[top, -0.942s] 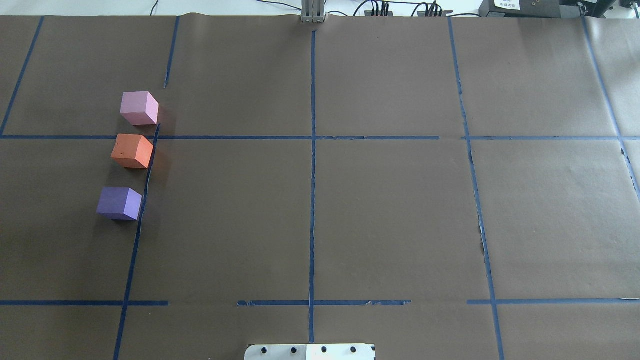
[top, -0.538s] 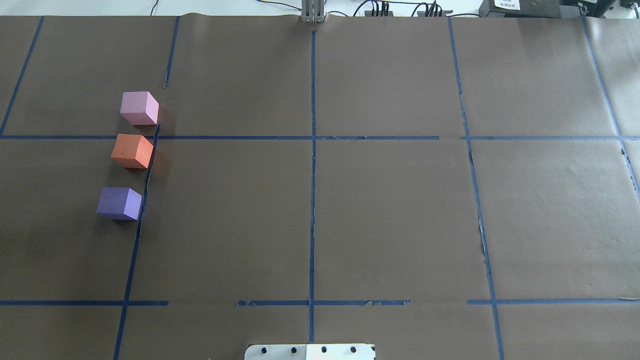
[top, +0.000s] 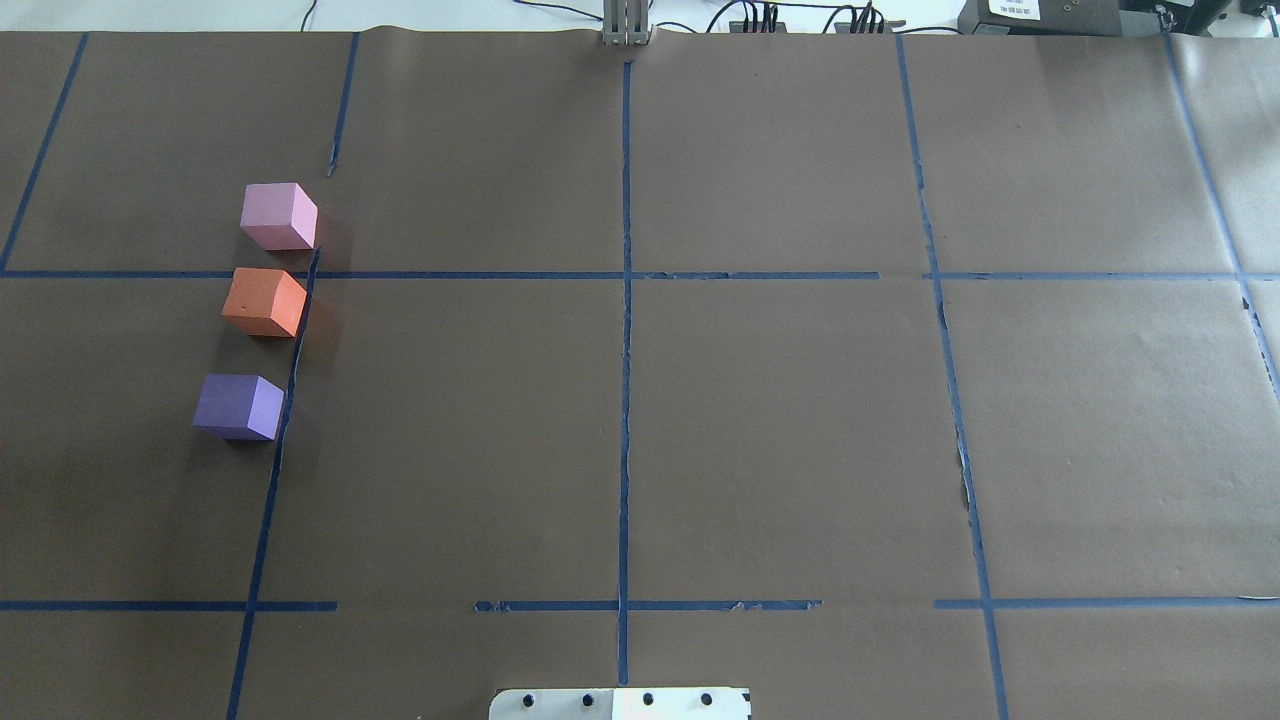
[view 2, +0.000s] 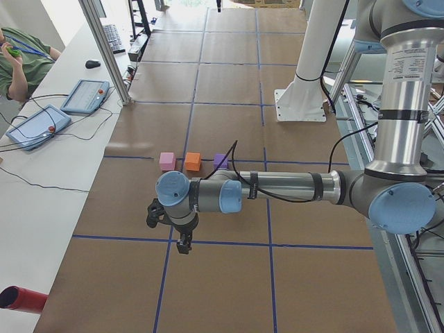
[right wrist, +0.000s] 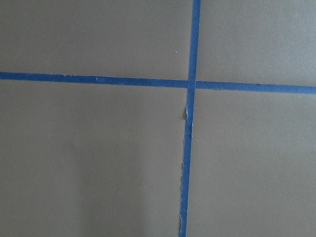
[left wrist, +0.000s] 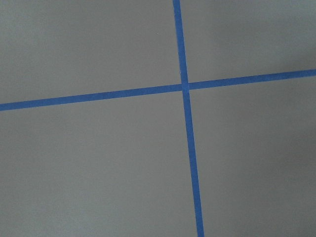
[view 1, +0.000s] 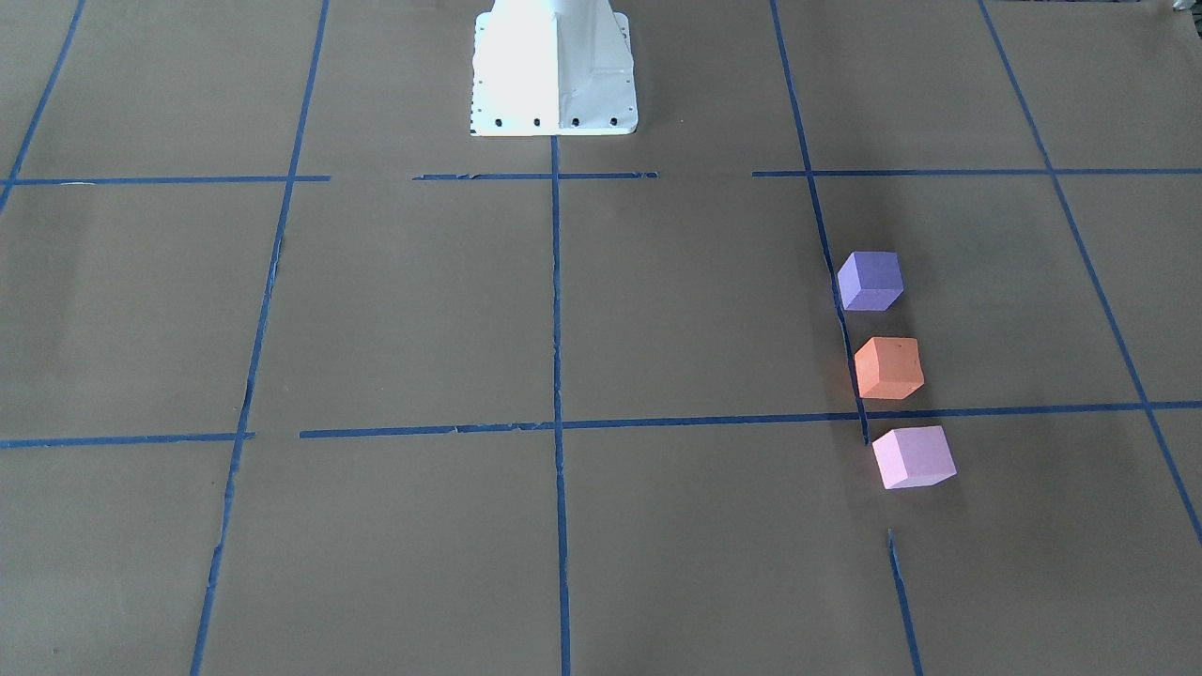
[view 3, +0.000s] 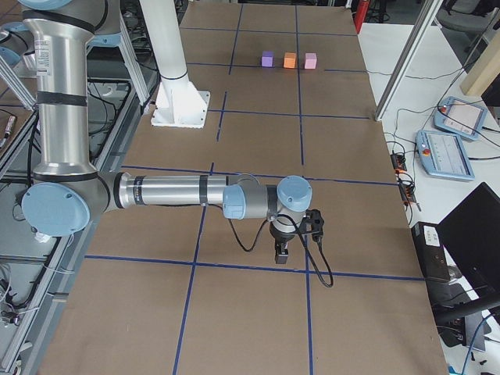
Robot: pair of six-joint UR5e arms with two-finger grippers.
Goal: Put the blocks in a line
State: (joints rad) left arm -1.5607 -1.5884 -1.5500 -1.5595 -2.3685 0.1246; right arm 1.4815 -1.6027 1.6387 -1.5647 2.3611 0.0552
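Observation:
Three blocks stand in a line on the brown paper, on the robot's left side: the pale pink block (top: 278,216) farthest, the orange block (top: 264,302) in the middle, the violet-purple block (top: 239,406) nearest the robot. They stand apart and do not touch. They also show in the front-facing view as the pink (view 1: 913,457), the orange (view 1: 888,368) and the purple block (view 1: 870,281). My left gripper (view 2: 184,244) hangs over the table's left end, away from the blocks. My right gripper (view 3: 281,254) hangs over the right end. I cannot tell whether either is open or shut.
The white robot base (view 1: 554,66) stands at the table's near edge. Blue tape lines (top: 625,300) form a grid on the paper. A side bench holds tablets (view 2: 83,96) with cables, and an operator (view 2: 21,59) sits there. Both wrist views show only paper and tape.

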